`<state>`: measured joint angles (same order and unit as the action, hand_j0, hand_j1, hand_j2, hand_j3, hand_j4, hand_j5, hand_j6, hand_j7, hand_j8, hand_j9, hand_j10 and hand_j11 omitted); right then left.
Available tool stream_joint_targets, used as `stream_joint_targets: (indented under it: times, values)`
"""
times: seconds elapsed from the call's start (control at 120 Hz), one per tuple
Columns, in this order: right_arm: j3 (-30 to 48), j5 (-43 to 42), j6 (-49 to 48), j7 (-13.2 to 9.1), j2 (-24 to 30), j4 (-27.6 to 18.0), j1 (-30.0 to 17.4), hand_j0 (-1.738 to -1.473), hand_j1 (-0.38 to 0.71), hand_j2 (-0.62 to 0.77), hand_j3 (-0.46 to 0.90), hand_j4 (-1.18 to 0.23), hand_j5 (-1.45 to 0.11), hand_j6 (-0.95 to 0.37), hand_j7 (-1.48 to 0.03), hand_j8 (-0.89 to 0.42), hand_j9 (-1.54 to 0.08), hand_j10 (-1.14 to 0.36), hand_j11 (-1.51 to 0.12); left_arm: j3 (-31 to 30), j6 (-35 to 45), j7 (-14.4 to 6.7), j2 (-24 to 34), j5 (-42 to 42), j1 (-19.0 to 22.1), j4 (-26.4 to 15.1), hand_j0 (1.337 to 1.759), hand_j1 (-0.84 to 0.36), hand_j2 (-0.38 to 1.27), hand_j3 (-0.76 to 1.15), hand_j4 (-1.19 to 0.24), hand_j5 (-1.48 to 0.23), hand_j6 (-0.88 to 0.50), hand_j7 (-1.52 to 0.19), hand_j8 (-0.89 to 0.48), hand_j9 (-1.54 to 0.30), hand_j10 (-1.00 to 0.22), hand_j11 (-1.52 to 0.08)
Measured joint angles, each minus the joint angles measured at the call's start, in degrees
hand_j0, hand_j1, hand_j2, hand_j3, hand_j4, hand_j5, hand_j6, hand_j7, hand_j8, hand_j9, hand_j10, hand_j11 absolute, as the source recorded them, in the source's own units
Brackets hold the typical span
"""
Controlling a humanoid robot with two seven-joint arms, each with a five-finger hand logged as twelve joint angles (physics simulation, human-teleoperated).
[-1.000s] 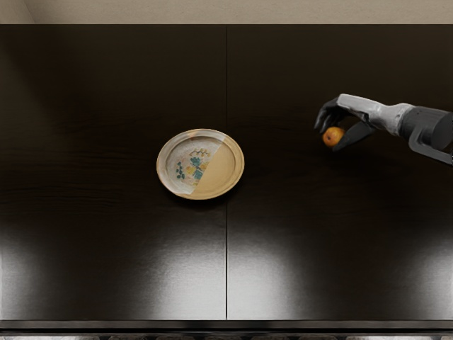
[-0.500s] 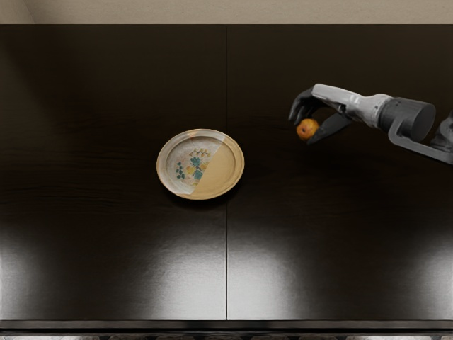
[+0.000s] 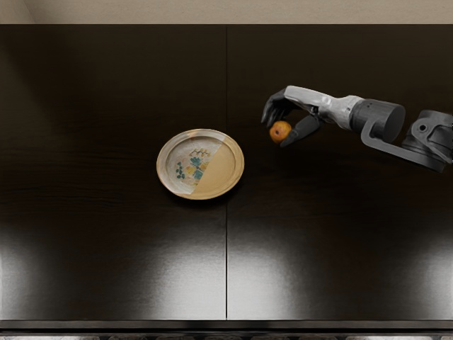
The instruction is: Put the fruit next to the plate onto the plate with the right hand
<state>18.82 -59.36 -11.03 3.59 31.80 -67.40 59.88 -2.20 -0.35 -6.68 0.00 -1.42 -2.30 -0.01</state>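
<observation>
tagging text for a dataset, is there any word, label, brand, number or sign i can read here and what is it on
None: no readable text shows anywhere in the head view.
The plate carries only a painted pattern of blue and yellow shapes, no letters or numbers.
The fruit, held by the right hand, has no sticker or mark.
The dark table and the arm show no label or sign.

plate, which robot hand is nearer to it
Right. The right robot hand, holding the fruit, is right of the plate; the left robot hand is not in view.
</observation>
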Motion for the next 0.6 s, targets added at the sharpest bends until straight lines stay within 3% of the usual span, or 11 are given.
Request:
stream_joint_targets:
  times: [0.6]
  values:
    - [0.3,0.0,0.3,-1.7,-5.2,0.0,1.4,-1.656,0.24,0.16,0.0,-0.63,-0.87,-0.64,-0.84,-0.46,-0.85,-0.4,-0.85,0.0,0.0,0.0,0.0,0.0,0.0,0.0,1.658,0.35,0.0,0.0,0.0,0.0,0.0,0.0,0.0,0.0,0.0,0.0]
